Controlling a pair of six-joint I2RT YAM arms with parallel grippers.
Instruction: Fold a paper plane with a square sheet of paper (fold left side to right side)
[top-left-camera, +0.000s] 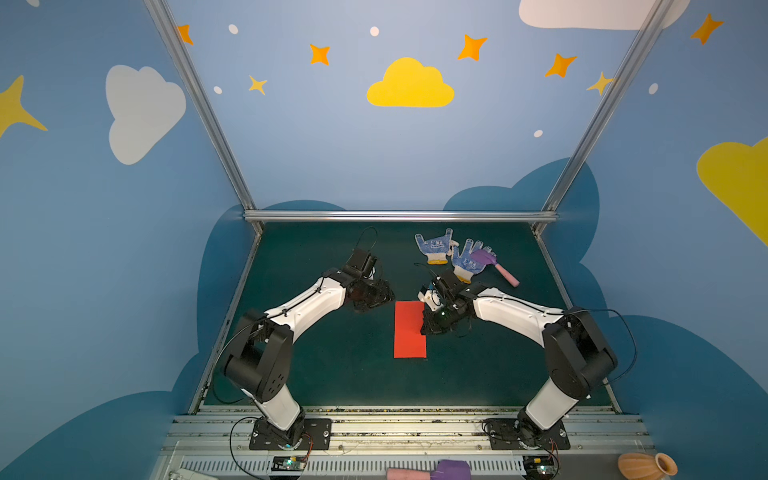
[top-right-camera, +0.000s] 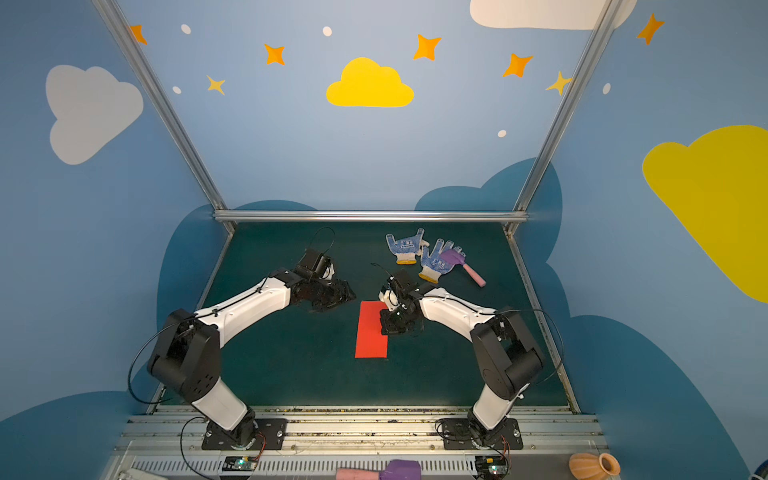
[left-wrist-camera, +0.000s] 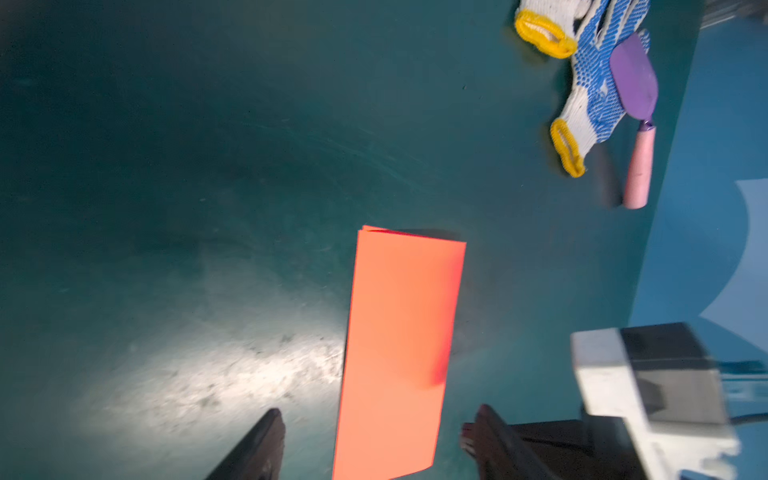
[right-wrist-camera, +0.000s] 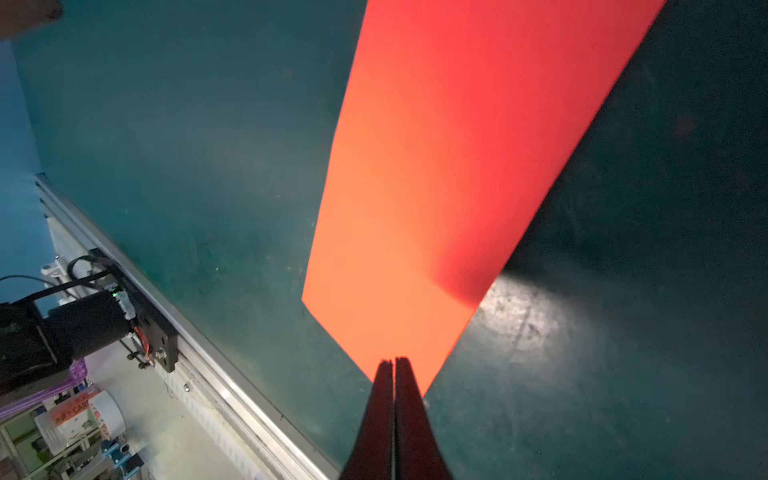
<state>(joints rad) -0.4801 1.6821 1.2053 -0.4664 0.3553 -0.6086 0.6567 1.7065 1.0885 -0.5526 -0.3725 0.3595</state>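
Note:
The square sheet of paper (top-left-camera: 409, 332) (top-right-camera: 371, 332) lies flat on the green mat as a narrow bright red rectangle, folded in half. My right gripper (top-left-camera: 428, 328) (top-right-camera: 388, 328) is at its right edge. In the right wrist view that gripper (right-wrist-camera: 394, 359) is shut, its tips down on a corner of the paper (right-wrist-camera: 436, 166), with nothing visible between the jaws. My left gripper (top-left-camera: 380, 297) (top-right-camera: 347, 295) hovers just left of the paper's far end, apart from it. It is open (left-wrist-camera: 379, 411), and the paper (left-wrist-camera: 399, 332) shows between its fingers. No paper plane shape is in view.
Two blue-dotted white gloves (top-left-camera: 434, 247) (top-left-camera: 469, 262) and a purple-and-pink toy shovel (top-left-camera: 496, 266) lie at the back right of the mat. An aluminium rail (top-left-camera: 399, 215) closes the back edge. An orange vase (top-left-camera: 646, 465) and another shovel (top-left-camera: 432, 471) sit beyond the front rail.

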